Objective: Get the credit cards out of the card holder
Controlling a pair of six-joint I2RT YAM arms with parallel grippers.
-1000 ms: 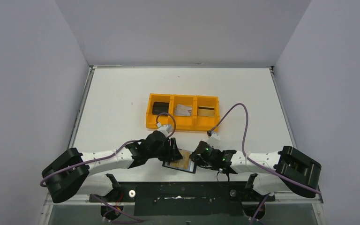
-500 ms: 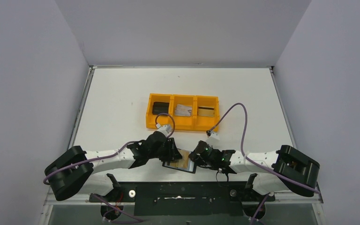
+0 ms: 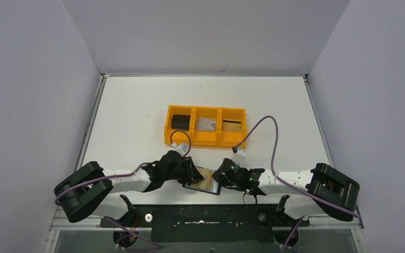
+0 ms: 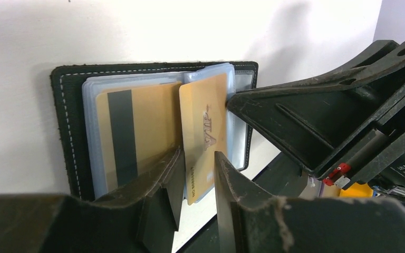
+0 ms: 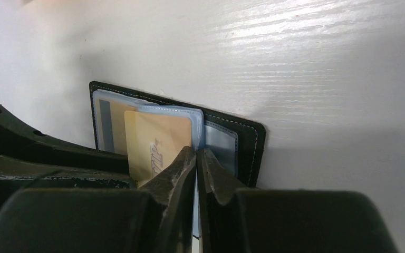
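The right hand clenches on the card holder, steadying it open at the tabletop's near edge. That likely lets the left hand, parted around a gold card, pull it free.

Reaches with left arm low and rightward from the near-left base. Reaches with right arm low and leftward from the near-right base. Sets both wrists close together at near centre, tips angled toward each other. Holds left gripper with jaws narrowly apart. Holds right gripper with fingertips pressed together.
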